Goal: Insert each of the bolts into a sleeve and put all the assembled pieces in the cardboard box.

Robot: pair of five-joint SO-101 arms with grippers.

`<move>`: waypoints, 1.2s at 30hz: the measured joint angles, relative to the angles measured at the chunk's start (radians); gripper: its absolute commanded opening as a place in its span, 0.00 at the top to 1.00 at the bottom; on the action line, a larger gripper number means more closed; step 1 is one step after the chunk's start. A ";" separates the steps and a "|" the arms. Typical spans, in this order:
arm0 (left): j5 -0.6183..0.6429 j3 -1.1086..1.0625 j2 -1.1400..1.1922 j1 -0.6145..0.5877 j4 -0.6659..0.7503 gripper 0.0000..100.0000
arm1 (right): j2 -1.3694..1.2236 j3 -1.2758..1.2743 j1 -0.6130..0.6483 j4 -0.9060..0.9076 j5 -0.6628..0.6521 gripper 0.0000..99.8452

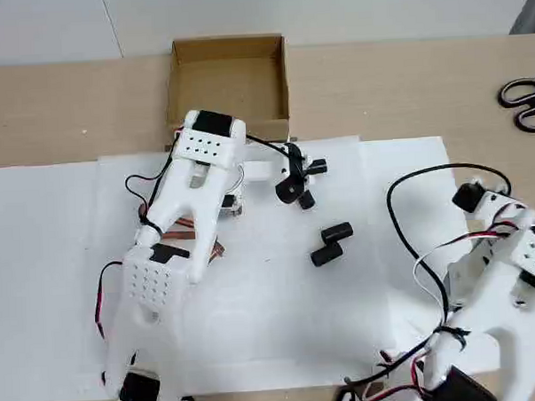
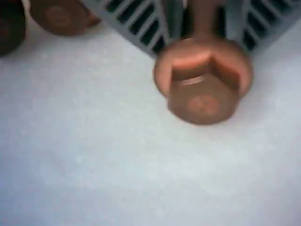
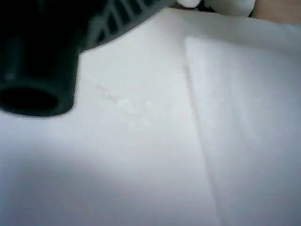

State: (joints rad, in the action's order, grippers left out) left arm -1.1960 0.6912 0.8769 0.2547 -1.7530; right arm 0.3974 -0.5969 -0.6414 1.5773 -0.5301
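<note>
White sheeting is spread over a wooden table, and a broad bare stretch of it lies between the two arms at the near side. Five sleeves are counted. One, the held sleeve, is clamped in the right gripper just above the sheeting, with its open end turned toward the wrist camera. Farther in, two loose sleeves are laid on their sides, almost touching. Their long axes are roughly parallel, and free sheeting is seen all round them. Four bolts are counted. The held bolt is pinched by its shank in the left gripper, close over the sheeting. Its hexagonal head is faced toward the camera, and its long axis is run back between the ribbed fingers. Three loose bolts are seen just beyond it. One cardboard box is set open-topped at the sheeting's far edge. One pair of scissors is laid on bare wood at the far right, well apart.
</note>
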 measured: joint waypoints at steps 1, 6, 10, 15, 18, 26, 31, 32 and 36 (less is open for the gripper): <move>0.002 0.000 -0.003 0.000 0.000 1.00 | 0.000 0.000 0.000 0.000 0.000 1.00; 0.014 -0.003 -0.072 0.014 0.012 1.00 | 0.077 0.000 0.000 0.023 0.000 1.00; 0.071 -0.003 -0.190 0.058 0.012 1.00 | 0.222 0.025 0.077 0.086 0.000 1.00; 0.224 -0.003 -0.339 0.057 0.011 1.00 | 0.422 0.049 0.269 0.137 0.000 1.00; 0.336 -0.003 -0.436 0.021 0.009 1.00 | 0.497 0.049 0.328 0.138 -0.002 1.00; 0.713 -0.003 -0.669 -0.097 0.008 0.99 | 0.528 0.049 0.356 0.143 -0.002 1.00; 0.904 -0.003 -0.810 -0.155 0.008 0.99 | 0.592 0.051 0.354 0.144 -0.002 1.00; 0.913 -0.008 -0.845 -0.160 0.008 0.99 | 0.628 0.058 0.354 0.146 -0.002 1.00; 0.936 -0.107 -1.008 -0.166 0.008 0.99 | 0.822 0.074 0.390 0.146 -0.003 1.00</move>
State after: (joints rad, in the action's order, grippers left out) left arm -0.2601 0.5838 -0.1312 0.0890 -1.7453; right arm 1.2198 -0.5232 -0.2516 1.7231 -0.5332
